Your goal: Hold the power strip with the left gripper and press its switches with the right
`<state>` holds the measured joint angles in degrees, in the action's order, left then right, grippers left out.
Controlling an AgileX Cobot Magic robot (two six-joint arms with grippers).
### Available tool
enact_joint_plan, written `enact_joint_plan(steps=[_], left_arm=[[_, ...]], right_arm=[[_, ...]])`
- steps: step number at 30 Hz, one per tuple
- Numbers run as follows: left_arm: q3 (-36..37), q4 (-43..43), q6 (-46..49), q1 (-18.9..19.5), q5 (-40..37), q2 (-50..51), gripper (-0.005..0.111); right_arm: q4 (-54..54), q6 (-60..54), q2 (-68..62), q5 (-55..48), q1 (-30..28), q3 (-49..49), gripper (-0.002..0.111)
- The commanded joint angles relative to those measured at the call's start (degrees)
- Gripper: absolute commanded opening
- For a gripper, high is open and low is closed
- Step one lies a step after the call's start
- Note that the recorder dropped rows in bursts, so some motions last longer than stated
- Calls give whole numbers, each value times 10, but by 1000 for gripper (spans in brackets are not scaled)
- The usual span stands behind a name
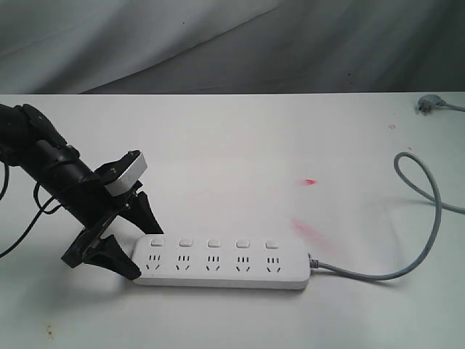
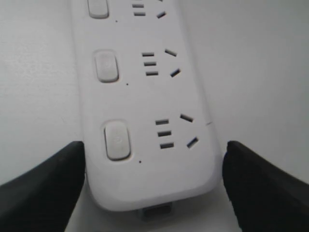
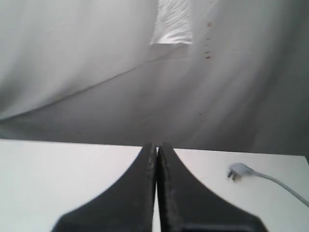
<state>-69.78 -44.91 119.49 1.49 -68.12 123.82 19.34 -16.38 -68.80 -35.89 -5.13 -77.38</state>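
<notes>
The power strip is lying flat on the white counter in the lower middle of the exterior frame, its switches running in a row above the sockets and its grey cord trailing off toward the right edge. The left pincer is gripping the strip's left end. In the left wrist view its fingers are flanking the rounded end, both touching its sides, so it is clamping rather than just straddling. The right pincer is sitting with its fingers pressed together, holding nothing, and pointing over bare counter toward the plug. The main risk is a press landing while the strip is pinned only at one end: a push on the switches could be sliding or tipping the light bar, and the looped cord could be tugging it sideways. The left pincer could also be skidding off the rounded end, since it is reaching only that tip. The right arm is missing from the exterior frame, so how far it is sitting from the strip is unknowable. The strip's far sockets are being cut off in the left wrist view, and no switch position is readable.
</notes>
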Motion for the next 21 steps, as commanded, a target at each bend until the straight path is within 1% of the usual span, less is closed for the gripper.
enact_joint_plan(steps=[1,3,5,7,9,16,17,19,21], left_arm=[[4,11,5,-4,53,5,61],[4,11,5,-4,53,5,61],[4,11,5,-4,53,5,61],[4,11,5,-4,53,5,61],[4,11,5,-4,53,5,61],[4,11,5,-4,53,5,61],[4,11,5,-4,53,5,61],[4,11,5,-4,53,5,61],[4,11,5,-4,53,5,61]], right_arm=[[156,-214,-82,-128,0,-90,0],[218,-317,-122,-178,2,-105,0],[249,-387,-160,-211,14,-105,0],[233,-422,-197,-230,28,-104,0],[209,-439,-240,-237,55,-104,0],[202,-539,-389,-231,170,-104,0],[202,-545,-415,-216,196,-104,0],[202,-545,-451,-184,224,-104,0],[202,-545,-484,-143,254,-104,6]])
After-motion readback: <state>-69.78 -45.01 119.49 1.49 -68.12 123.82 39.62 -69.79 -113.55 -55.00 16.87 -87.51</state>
